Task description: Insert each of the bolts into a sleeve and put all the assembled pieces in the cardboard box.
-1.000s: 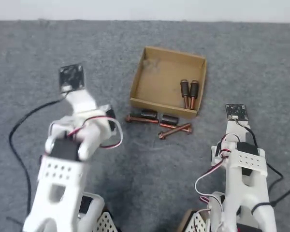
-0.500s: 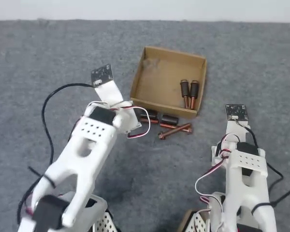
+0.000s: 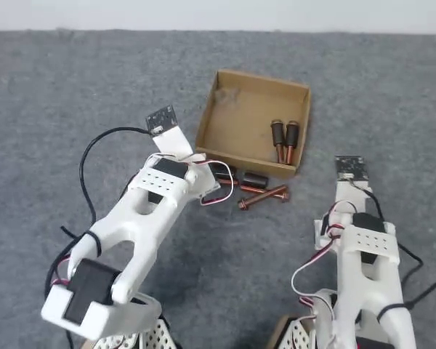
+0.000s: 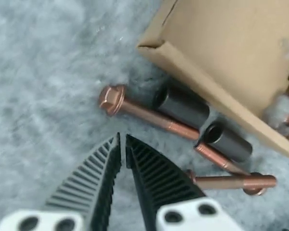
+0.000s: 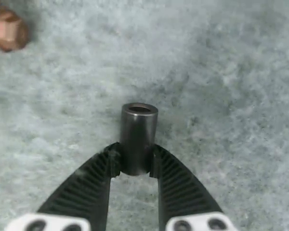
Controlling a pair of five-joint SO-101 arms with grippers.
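Note:
My left gripper (image 4: 123, 140) hovers shut and empty just short of a copper bolt (image 4: 144, 113) lying on the grey carpet. Two dark sleeves (image 4: 184, 104) (image 4: 229, 140) lie beside that bolt, against the front wall of the cardboard box (image 4: 221, 53). A second bolt (image 4: 233, 182) lies past them. My right gripper (image 5: 136, 150) is shut on a dark sleeve (image 5: 138, 130), held open end up on the carpet. In the high view the left arm (image 3: 160, 196) stretches to the box's (image 3: 232, 120) front left corner, and two assembled pieces (image 3: 284, 139) lie inside.
Loose bolts (image 3: 263, 195) and a sleeve (image 3: 254, 179) lie in a cluster along the box's front wall. A bolt head (image 5: 7, 32) shows far off in the right wrist view. The right arm (image 3: 360, 240) stands to the right of the cluster. Open carpet surrounds everything.
The left arm has swung from the left and come down to the bolts at the box's front left corner. The right arm has barely shifted, still holding its sleeve.

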